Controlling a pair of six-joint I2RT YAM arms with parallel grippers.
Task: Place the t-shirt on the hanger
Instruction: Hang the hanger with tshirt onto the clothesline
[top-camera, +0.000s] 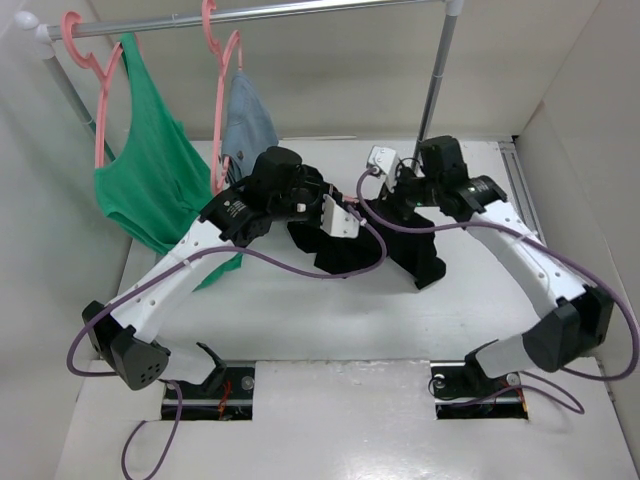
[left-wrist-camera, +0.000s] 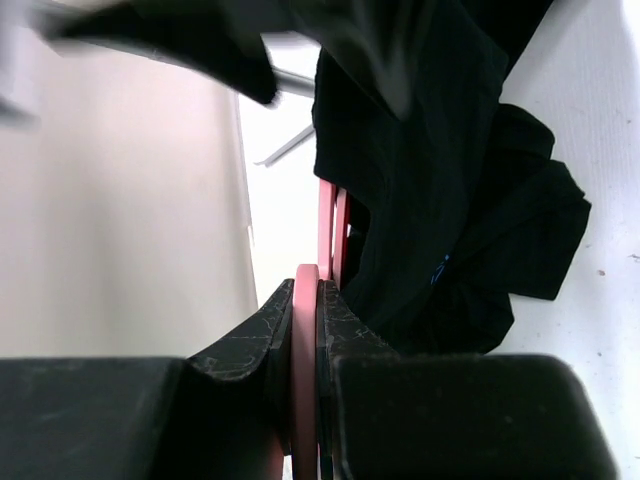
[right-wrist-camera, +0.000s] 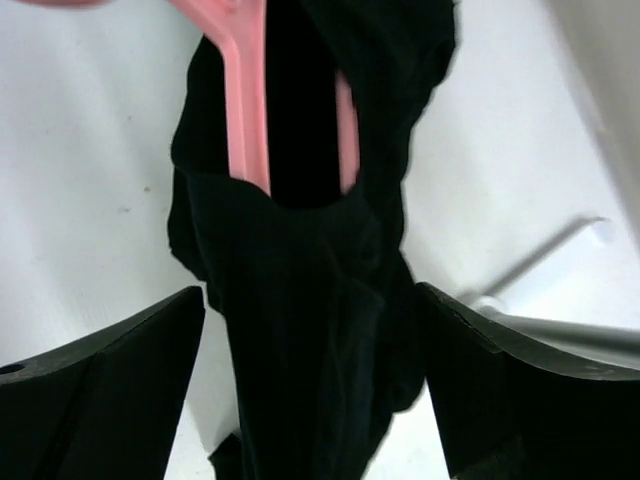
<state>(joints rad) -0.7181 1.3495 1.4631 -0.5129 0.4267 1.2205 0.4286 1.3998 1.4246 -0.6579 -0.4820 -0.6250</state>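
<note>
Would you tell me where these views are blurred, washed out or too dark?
Top external view: sharp, evenly lit. Left wrist view: dark shape at top left smeared, background behind the hanger blown out. Right wrist view: the t-shirt is featureless black.

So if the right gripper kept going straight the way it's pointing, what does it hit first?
The t-shirt: its black cloth fills the gap between the spread fingers of the right gripper, with the hanger just beyond. Depth is unclear; it may already touch.

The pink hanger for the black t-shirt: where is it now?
The hanger is pinched in the left gripper, mid-table; the right wrist view shows its frame inside the t-shirt.
</note>
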